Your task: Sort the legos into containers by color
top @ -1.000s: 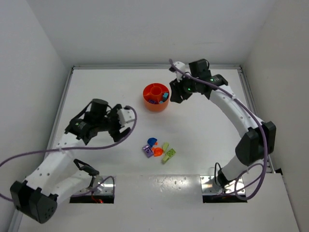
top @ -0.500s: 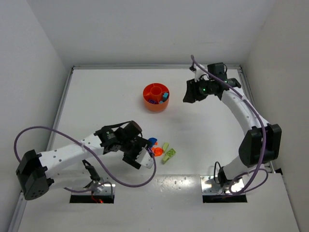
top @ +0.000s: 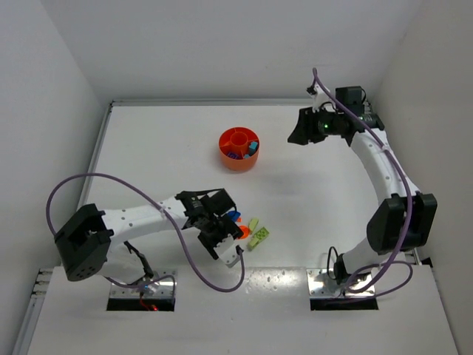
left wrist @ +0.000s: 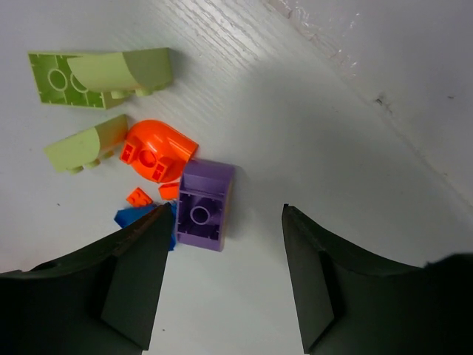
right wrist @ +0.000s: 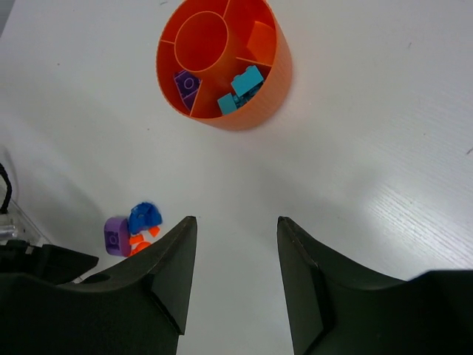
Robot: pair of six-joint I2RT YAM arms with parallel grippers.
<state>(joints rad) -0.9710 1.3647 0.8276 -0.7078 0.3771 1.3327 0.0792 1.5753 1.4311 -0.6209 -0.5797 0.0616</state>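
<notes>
As I read it from the left wrist view, purple brick (left wrist: 201, 205): it lies studs-side down on the counter (left wrist: 281, 133), in the gap of the left tool (left wrist: 228, 229), close to one finger (left wrist: 137, 281) and well clear of the other.
Orange rounded piece (left wrist: 157, 151): just past the purple brick, touching its far corner, beyond the tool's tips.
Blue piece (left wrist: 140, 218): partly hidden behind that same finger, beside the purple brick, with two tiny orange bits (left wrist: 138, 197) next to it.
Yellow-green pieces (left wrist: 83, 146): three of them lie farthest from the tips, one against the orange rounded piece, two overlapping farther out.
Left tool state: spread wide, low over the pile, gripping nothing that I can see.
Orange tray (right wrist: 255, 111): ahead of the right tool (right wrist: 235, 237), well apart from it and from the pile.
Tray contents: purple legos (right wrist: 185, 85) sit in one wedge and teal legos (right wrist: 240, 85) in the next; the central cup (right wrist: 201, 37) shows only bare orange.
Right tool state: about half open and empty, held high above the counter.
</notes>
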